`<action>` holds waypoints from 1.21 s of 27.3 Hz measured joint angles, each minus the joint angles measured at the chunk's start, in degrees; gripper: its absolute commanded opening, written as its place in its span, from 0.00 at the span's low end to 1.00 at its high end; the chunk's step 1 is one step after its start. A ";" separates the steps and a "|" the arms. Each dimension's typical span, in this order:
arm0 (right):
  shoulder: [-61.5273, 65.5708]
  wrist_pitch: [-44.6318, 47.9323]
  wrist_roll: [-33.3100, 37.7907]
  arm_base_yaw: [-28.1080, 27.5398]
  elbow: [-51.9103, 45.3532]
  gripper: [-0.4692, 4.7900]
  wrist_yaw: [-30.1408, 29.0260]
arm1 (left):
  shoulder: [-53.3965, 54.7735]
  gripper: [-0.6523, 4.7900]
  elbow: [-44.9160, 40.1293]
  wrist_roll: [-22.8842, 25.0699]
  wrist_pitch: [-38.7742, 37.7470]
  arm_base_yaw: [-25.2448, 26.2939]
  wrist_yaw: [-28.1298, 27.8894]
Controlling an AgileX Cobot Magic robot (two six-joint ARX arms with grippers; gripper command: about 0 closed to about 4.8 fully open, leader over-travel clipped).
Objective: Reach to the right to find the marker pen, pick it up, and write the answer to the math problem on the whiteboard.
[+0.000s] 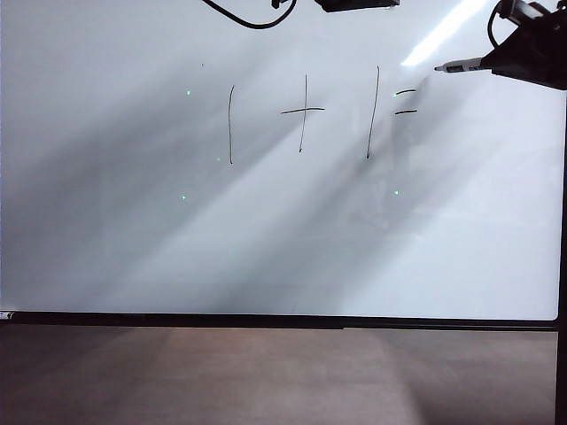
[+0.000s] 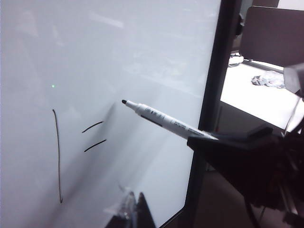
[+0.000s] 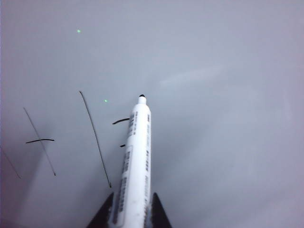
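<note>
Two fingers of right gripper (image 3: 127,216) clamp marker pen (image 3: 133,166) — land tip squarely on whiteboard (image 1: 133,248) right of equals sign (image 1: 406,102); left gripper (image 2: 133,213) idle beside it — opening unclear.

Marker pen (image 1: 461,65) tip near whiteboard (image 1: 266,239), right of handwritten "1+1="; no answer written.

Black cable (image 1: 239,18) above, brown floor (image 1: 266,376) below, white desk (image 2: 256,97) beyond.
</note>
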 measured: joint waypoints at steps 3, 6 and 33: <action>0.55 -0.11 -0.72 0.04 0.68 0.08 0.00 | 0.00 0.11 0.00 0.00 -0.15 0.02 0.02; 0.92 -0.52 -1.03 0.09 1.33 0.08 -0.09 | 0.00 0.11 0.00 0.00 -0.26 0.02 0.00; 1.55 -2.54 -1.77 -0.94 3.32 0.08 0.26 | 0.00 0.11 0.00 0.00 -1.03 0.02 0.00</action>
